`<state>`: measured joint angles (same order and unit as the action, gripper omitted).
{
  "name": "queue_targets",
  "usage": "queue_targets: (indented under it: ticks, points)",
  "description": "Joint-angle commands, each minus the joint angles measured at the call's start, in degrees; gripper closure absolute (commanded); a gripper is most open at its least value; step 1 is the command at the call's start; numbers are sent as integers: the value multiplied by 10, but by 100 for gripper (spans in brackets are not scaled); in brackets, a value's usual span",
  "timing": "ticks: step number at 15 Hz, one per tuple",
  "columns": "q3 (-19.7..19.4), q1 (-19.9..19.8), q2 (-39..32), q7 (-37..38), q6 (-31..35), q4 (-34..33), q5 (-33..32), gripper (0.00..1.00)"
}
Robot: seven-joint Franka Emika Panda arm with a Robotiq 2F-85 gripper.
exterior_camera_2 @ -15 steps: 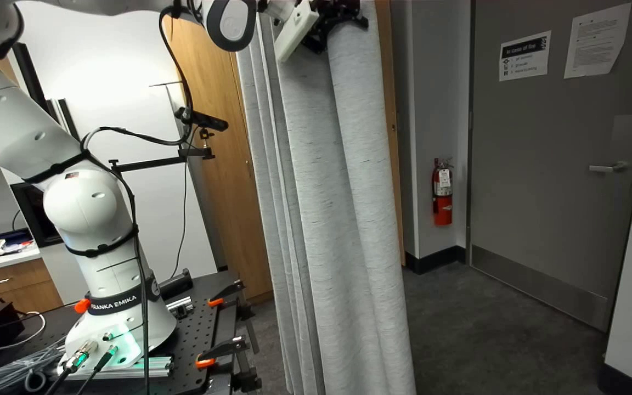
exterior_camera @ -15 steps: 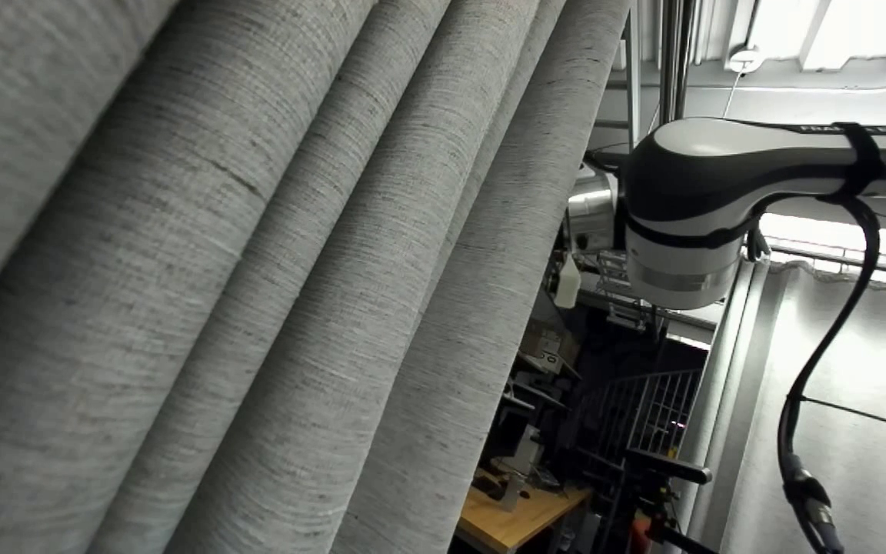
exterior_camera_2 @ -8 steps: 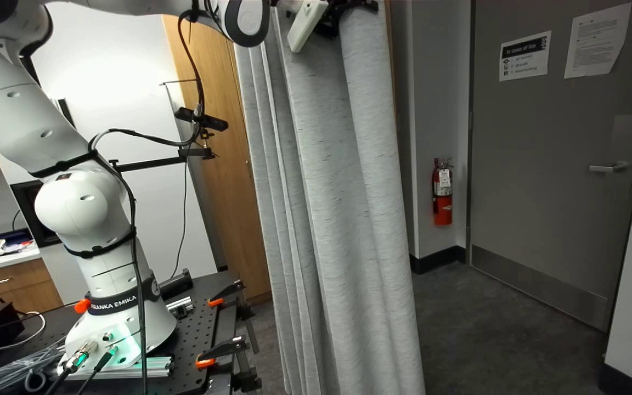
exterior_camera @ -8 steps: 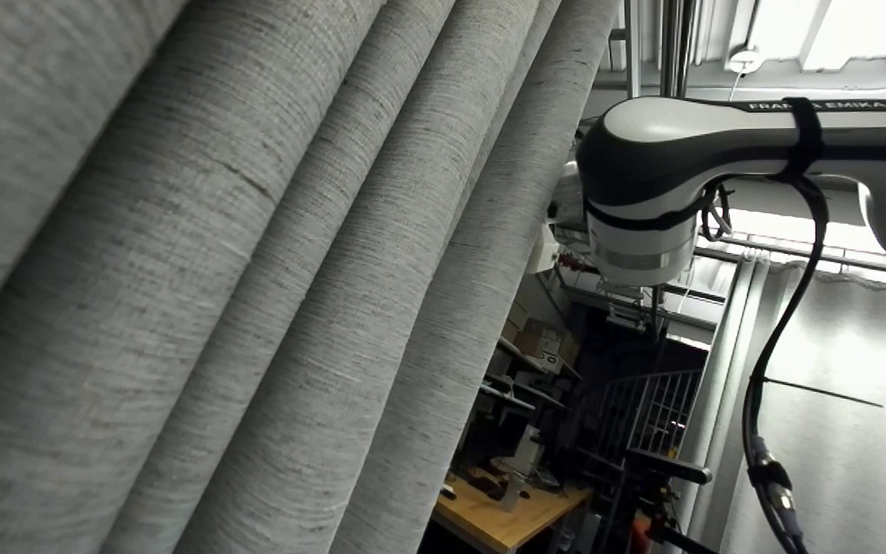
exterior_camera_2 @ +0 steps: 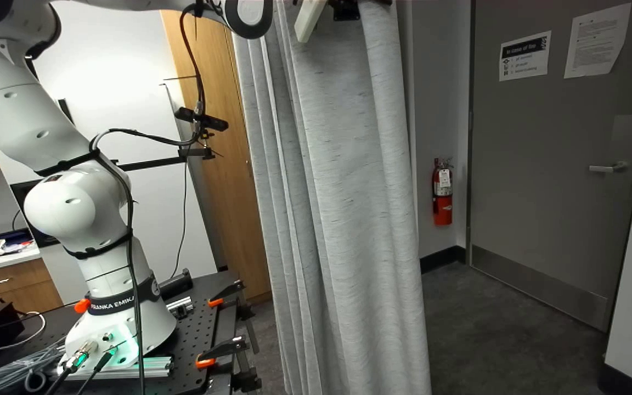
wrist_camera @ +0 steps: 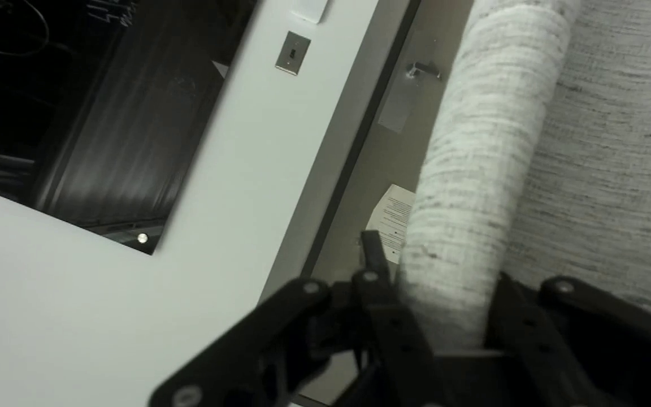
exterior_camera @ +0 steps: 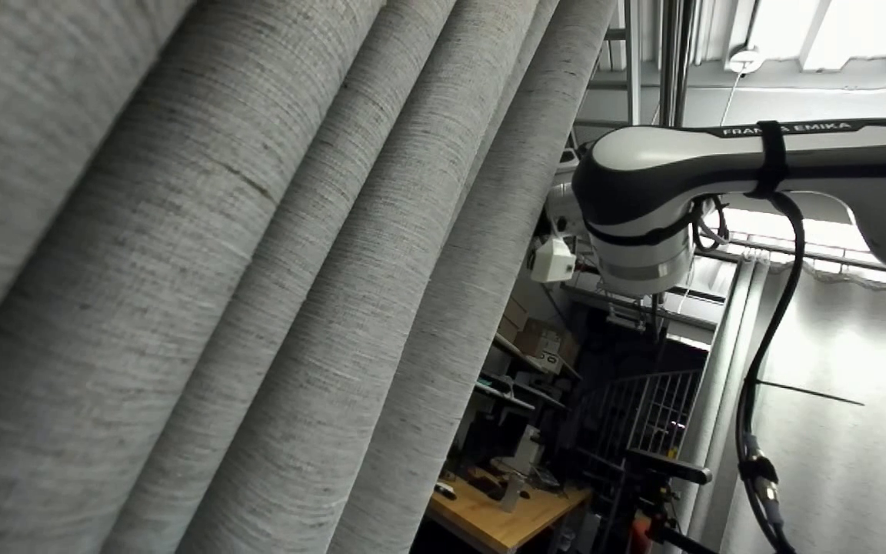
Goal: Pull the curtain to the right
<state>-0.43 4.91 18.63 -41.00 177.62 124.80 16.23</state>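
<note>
Curtain of heathered grey fabric [exterior_camera_2: 343, 164] hangs down past my black two-fingered gripper [wrist_camera: 444, 277], which pinches one fold; its edge has shifted toward the flat grey door [exterior_camera_2: 552, 175], so the pull seems underway.

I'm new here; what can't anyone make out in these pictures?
Top of the curtain: cut off by the top edge in both exterior views.
How hard the hand squeezes: the wrist view shows the fingers around a fold, but not their force.
Printed page: too small to read in the wrist view, partly behind the curtain.
</note>
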Motion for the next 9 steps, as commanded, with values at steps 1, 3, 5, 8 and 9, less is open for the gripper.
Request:
queue_targets:
  ticks: [1, 3, 5, 8, 9]
  points:
    - [-5, -46, -14, 17, -1, -14, -8, 100]
    - [-20, -71, -26, 19, -11, -22, -4, 100]
    - [-38, -93, -42, 26, -19, -39, 1, 100]
    - [-82, -108, -66, 34, -25, -71, 20, 100]
    - [-96, -109, -74, 38, -27, -82, 28, 100]
